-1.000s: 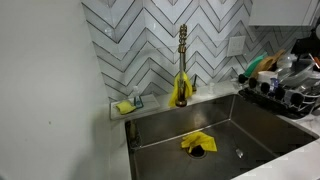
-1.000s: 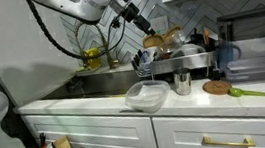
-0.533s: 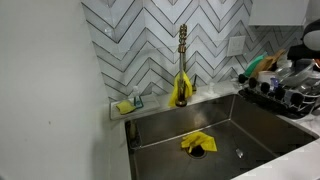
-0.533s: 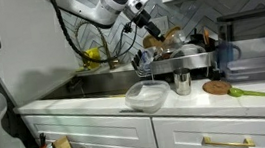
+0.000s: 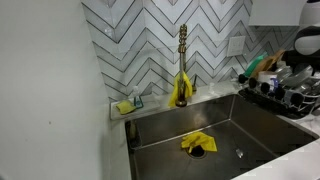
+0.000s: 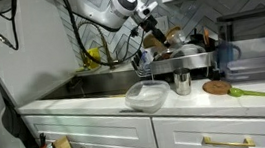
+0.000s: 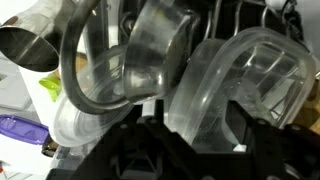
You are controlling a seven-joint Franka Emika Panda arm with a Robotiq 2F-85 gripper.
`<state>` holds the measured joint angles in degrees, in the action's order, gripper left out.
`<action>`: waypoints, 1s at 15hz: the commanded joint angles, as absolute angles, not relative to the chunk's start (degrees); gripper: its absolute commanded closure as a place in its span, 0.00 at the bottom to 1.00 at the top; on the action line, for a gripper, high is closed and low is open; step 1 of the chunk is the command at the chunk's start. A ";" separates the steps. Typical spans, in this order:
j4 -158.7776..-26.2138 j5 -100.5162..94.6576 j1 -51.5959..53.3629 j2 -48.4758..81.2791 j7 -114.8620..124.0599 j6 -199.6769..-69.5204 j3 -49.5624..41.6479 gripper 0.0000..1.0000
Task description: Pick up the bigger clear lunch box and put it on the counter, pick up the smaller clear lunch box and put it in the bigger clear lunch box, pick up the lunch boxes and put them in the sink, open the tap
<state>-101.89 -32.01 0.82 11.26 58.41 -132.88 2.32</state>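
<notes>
The bigger clear lunch box (image 6: 145, 96) sits upright on the white counter (image 6: 80, 102) in front of the sink (image 6: 103, 83). My gripper (image 6: 158, 33) hangs over the dish rack (image 6: 176, 57), also seen at the frame edge (image 5: 303, 45). In the wrist view my gripper (image 7: 195, 135) is open, its fingers on either side of a smaller clear lunch box (image 7: 245, 80) standing on edge in the rack; whether they touch it I cannot tell. The steel sink (image 5: 235, 125) and the brass tap (image 5: 182, 60) with something yellow hung on it show in an exterior view.
A yellow cloth (image 5: 197, 143) lies over the sink drain. The rack (image 5: 285, 90) is crowded with dishes. A clear glass bowl (image 7: 150, 55) and a steel cup (image 7: 30, 45) stand beside the box. A steel cup (image 6: 182, 82), a round coaster (image 6: 218, 87) and a green utensil (image 6: 250, 92) sit on the counter.
My arm has moved along toward the dish rack and lowered; the gripper has come into the exterior view's right edge. The box on the counter has not moved.
</notes>
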 commanded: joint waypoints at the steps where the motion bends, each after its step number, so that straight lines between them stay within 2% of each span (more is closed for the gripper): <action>1: -99.87 -28.04 2.75 12.22 58.19 -131.43 0.43 0.63; 6: -100.00 -25.45 3.96 10.23 60.22 -129.50 -0.41 0.99; 15: -103.62 -17.20 2.68 1.48 62.41 -125.21 -0.17 0.98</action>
